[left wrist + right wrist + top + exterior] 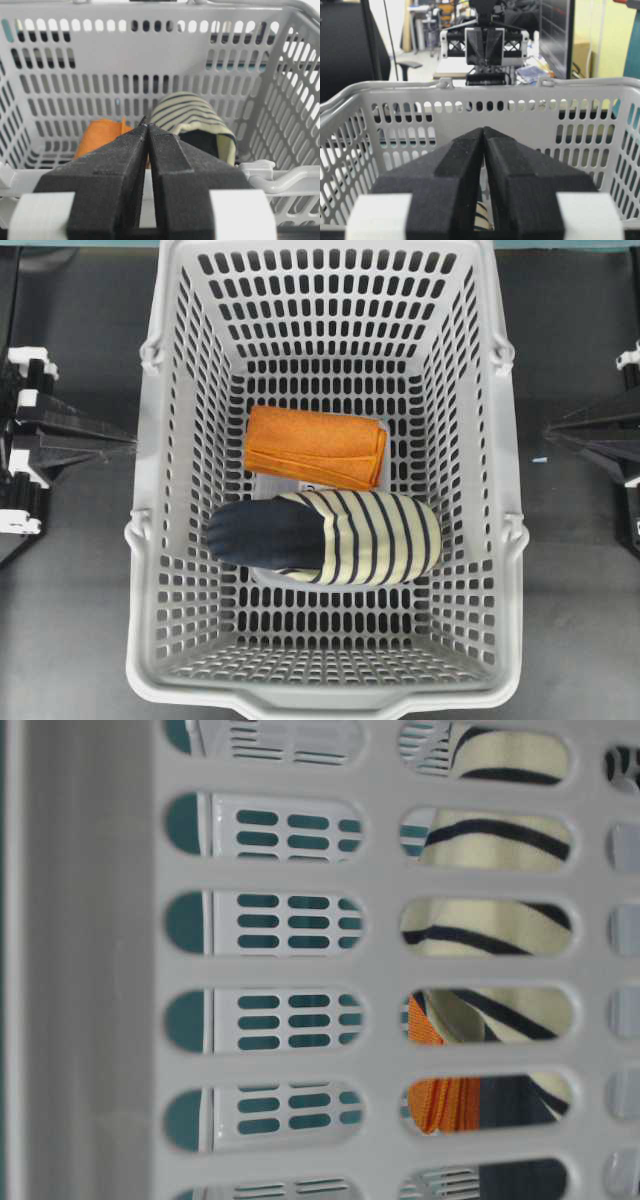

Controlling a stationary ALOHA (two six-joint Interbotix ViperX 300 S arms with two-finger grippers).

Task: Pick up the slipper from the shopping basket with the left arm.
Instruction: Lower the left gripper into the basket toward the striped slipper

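The shopping basket (150, 540) fills the middle of the overhead view, and its tall slotted walls stand between both arms and everything inside it. The left arm (40, 435) sits outside the basket's left wall, its left end effector (148, 127) clenched with the black fingers (125, 155) pressed together and grasping nothing, the tips pointing over the basket rim. The right end effector (483, 132) waits outside the opposite wall, likewise clenched and empty. In the right wrist view the left arm shows beyond the far rim of the basket, facing back.

The basket rests on a dark grey counter (70, 640). Beyond the basket, the right wrist view shows a cluttered room with a dark monitor (557, 35), a yellow-green wall (607, 40) and an office chair (405, 67).

Three things lie on the basket floor, one a pale, labelled item partly under the other two. The slipper (350, 538) lies upright across the middle of the basket, its striped cream toe toward the basket's right wall and its dark navy opening toward the left wall. A folded orange cloth (315, 445) lies flat just beside the slipper, toward the basket's far end wall in the overhead view, its edge close against the slipper's striped top. Through the slots in the table-level view, stripes and a strip of orange show side by side
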